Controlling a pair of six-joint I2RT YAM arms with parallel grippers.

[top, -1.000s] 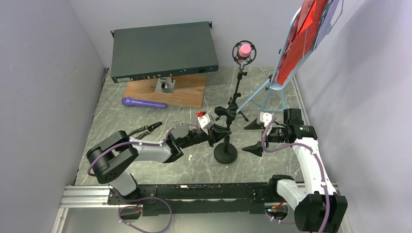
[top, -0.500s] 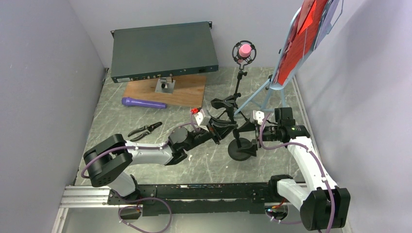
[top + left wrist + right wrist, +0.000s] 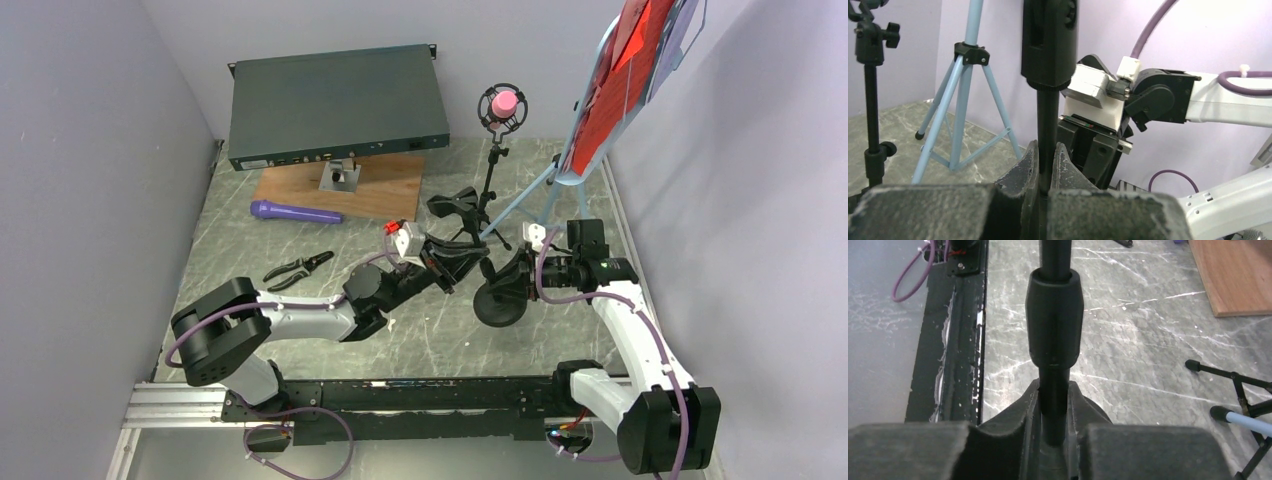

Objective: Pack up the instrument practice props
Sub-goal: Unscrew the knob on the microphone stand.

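Note:
The black round-base mic holder (image 3: 497,300) is tipped over off the table, its base turned toward the camera. My left gripper (image 3: 450,265) is shut on its pole (image 3: 1048,125), with my right gripper (image 3: 510,276) shut on the same pole (image 3: 1053,320) close to the base. Both sets of jaws press against the pole. The pink microphone (image 3: 503,103) sits in the black tripod holder (image 3: 490,185) behind. To the right stands the light-blue music tripod (image 3: 545,195) carrying red sheets (image 3: 620,80). At the left lies the purple microphone (image 3: 295,212).
A dark green rack box (image 3: 335,100) rests on a small stand over the wooden board (image 3: 385,190) at the back left. Pliers (image 3: 298,266) lie near my left arm. The tripod feet (image 3: 1228,372) stand close to my right gripper. Walls enclose the table.
My right gripper came in from the right and closed on the pole. The round-base holder went from upright to tilted, its base lifted and shifted right. My left gripper kept its grip.

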